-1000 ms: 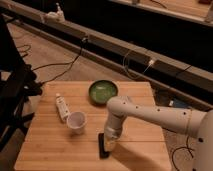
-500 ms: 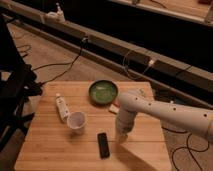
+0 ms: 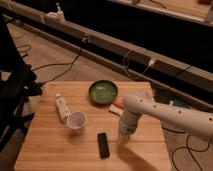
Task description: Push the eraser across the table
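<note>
The eraser [image 3: 103, 145] lies on the table [image 3: 47, 155] near the cup [image 3: 76, 121], toward the front edge. Our gripper [image 3: 122, 138] hangs farther from the cup, beyond the eraser; we cannot tell its width. Pushing cupward, we risk toppling the cup.

This looks like a robot lab or workshop rather than a home: loose cables [image 3: 71, 61] trail over the bare floor [image 3: 47, 50] and run up to a long low rail [image 3: 112, 46] that crosses the room. A white robot arm [image 3: 165, 112] reaches over a plank table [image 3: 50, 155], its gripper [image 3: 123, 137] low over the right half of the wood
</note>
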Controlling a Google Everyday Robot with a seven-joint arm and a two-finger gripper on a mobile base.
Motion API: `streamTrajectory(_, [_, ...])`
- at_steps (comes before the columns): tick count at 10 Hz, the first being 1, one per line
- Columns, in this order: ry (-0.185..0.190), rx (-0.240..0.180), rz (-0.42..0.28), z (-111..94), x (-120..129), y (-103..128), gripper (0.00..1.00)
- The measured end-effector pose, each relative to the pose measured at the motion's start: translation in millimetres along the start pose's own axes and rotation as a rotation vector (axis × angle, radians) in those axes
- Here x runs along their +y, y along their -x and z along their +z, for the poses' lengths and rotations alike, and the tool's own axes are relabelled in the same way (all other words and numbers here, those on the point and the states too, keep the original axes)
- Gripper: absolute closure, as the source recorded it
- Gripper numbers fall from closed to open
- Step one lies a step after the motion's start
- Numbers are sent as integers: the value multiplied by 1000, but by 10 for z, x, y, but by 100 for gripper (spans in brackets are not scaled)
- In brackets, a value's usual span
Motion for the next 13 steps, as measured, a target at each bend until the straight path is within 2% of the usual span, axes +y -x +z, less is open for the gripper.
streamTrajectory(6, [71, -72, -94, 349, -43, 353, 100])
streamTrajectory(10, [92, -106, -154, 455, -89, 558, 100])
streamTrajectory(13, [92, -156, -229, 455, -129, 904, 100])
